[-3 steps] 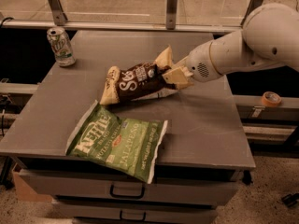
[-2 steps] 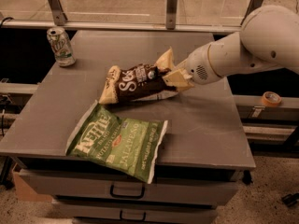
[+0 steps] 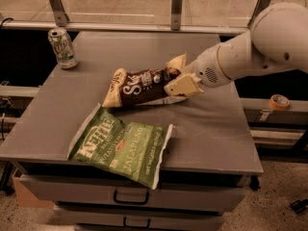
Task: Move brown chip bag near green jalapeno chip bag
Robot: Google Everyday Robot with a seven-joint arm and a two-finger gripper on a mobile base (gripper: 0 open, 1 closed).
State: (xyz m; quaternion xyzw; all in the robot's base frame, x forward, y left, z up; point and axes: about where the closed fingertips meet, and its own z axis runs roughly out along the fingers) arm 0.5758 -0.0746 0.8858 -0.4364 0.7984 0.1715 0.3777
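Jaws with brown chip bag (image 3: 142,85) nearer table (image 3: 211,129)

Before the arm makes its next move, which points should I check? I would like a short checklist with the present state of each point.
1. The gripper is at the brown chip bag, at its right end: ok.
2. Firm hold on that bag: cannot tell.
3. The green jalapeno chip bag is in view, flat at front-left: ok.
4. Brown bag close to green bag: ok, its left end almost reaches it; contact cannot tell.
5. Green bag fully on the table: not ok, its front corner overhangs the edge.
6. The can is away from both bags: ok, back-left corner.
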